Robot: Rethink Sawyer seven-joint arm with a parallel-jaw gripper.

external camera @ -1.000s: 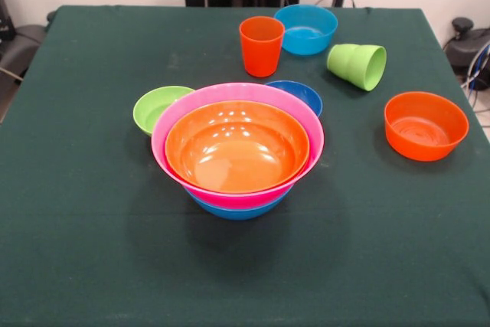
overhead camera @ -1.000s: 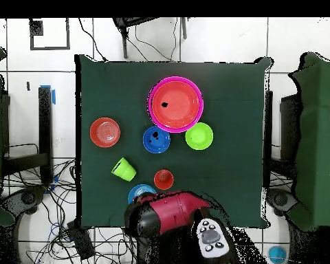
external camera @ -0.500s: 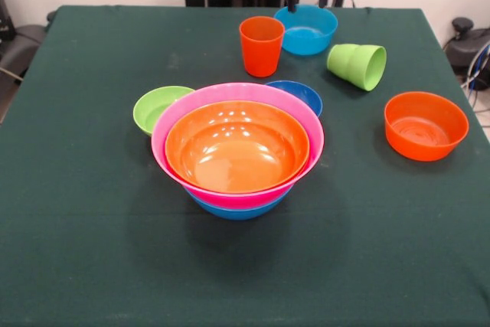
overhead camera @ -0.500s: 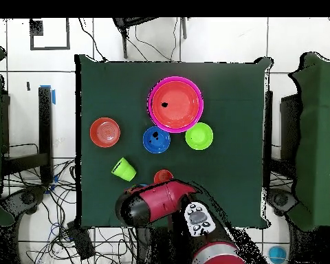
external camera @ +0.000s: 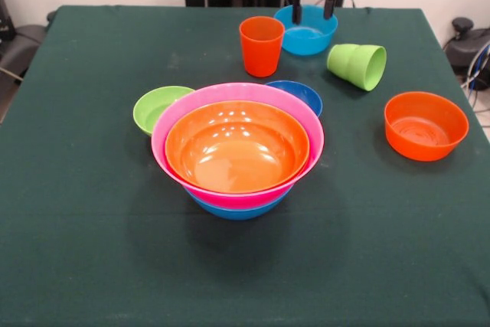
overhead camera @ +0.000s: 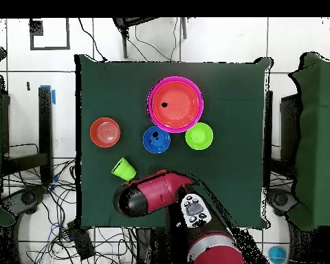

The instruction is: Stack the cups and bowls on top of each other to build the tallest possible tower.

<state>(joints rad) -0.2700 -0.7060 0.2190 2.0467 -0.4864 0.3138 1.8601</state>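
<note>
Dark green cloth covers the worktop (external camera: 92, 250); white tiled floor surrounds it. Glossy round bowls form the tower (external camera: 237, 149). Pincer (external camera: 313, 4) fingers stand apart above the blue bowl (external camera: 306, 34).

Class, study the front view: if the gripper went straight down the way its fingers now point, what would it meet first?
Most likely the light blue bowl: the open gripper hangs with its fingers to either side of that bowl's far rim. Depth is unclear, so it might come down just behind the bowl onto the table.

Glossy, smooth plastic bowls (external camera: 237, 147) and cups (external camera: 261, 45) sit on a matt green cloth worktop (external camera: 92, 220).
</note>
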